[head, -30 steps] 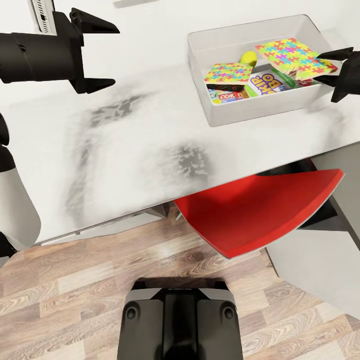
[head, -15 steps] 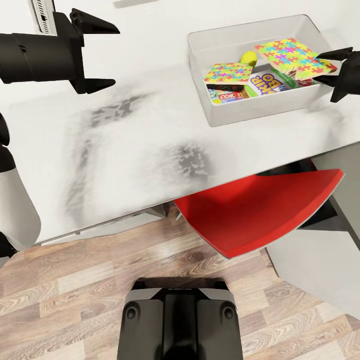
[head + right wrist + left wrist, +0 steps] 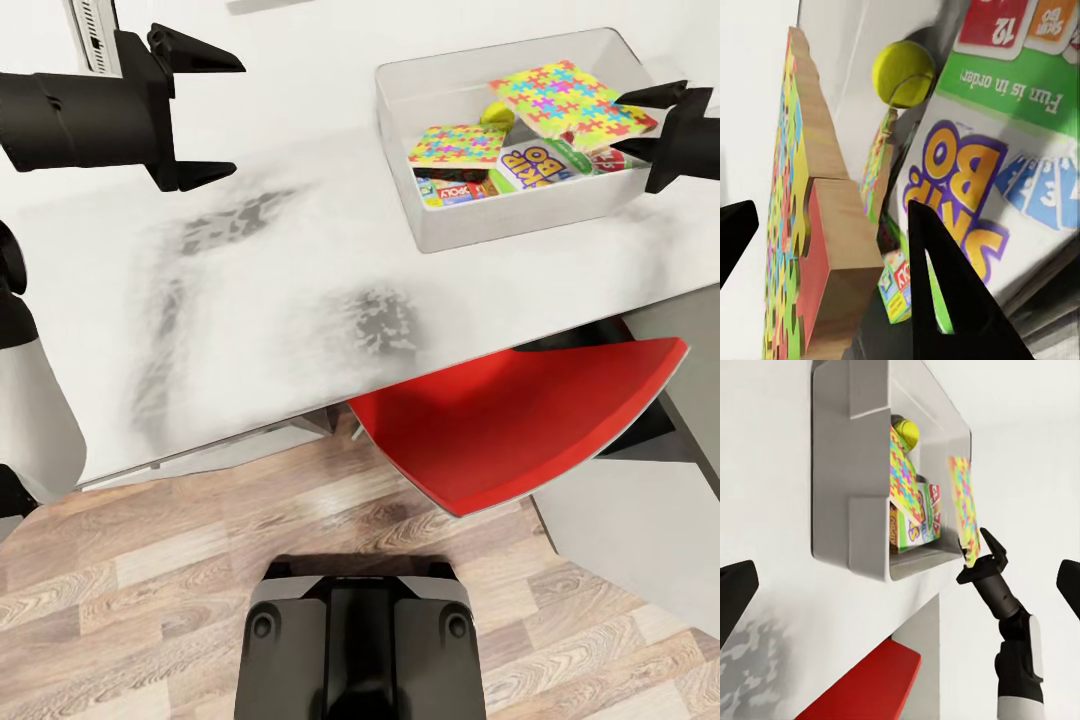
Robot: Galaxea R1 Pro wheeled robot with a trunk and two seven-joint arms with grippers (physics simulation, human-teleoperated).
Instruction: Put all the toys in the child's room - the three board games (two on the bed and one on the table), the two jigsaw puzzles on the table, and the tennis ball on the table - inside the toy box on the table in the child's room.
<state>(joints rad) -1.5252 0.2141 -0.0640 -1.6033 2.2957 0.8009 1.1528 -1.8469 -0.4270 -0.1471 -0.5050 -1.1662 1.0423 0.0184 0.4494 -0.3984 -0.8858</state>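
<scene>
The light-grey toy box [image 3: 500, 228] stands on the table [image 3: 290, 290] at the far right. Inside it lie a jigsaw puzzle [image 3: 455, 145], the tennis ball [image 3: 497, 114], a "Skip-Bo" board game [image 3: 535, 165] and another board game [image 3: 455, 190] under the puzzle. My right gripper [image 3: 618, 125] is shut on the edge of the second jigsaw puzzle [image 3: 565, 100], held tilted above the box's right half. The right wrist view shows this puzzle's wooden underside [image 3: 825, 217], the tennis ball [image 3: 904, 73] and the Skip-Bo box [image 3: 975, 187]. My left gripper [image 3: 236, 118] hangs open over the table's far left.
A red chair seat [image 3: 520, 420] juts out from under the table's front edge, below the toy box. Wood-plank floor [image 3: 150, 590] lies in front, with my dark base [image 3: 360, 650] on it. A white device [image 3: 85, 30] stands behind the left arm.
My right gripper has moved left and farther back over the toy box, carrying the puzzle with it. The left gripper has shifted slightly right.
</scene>
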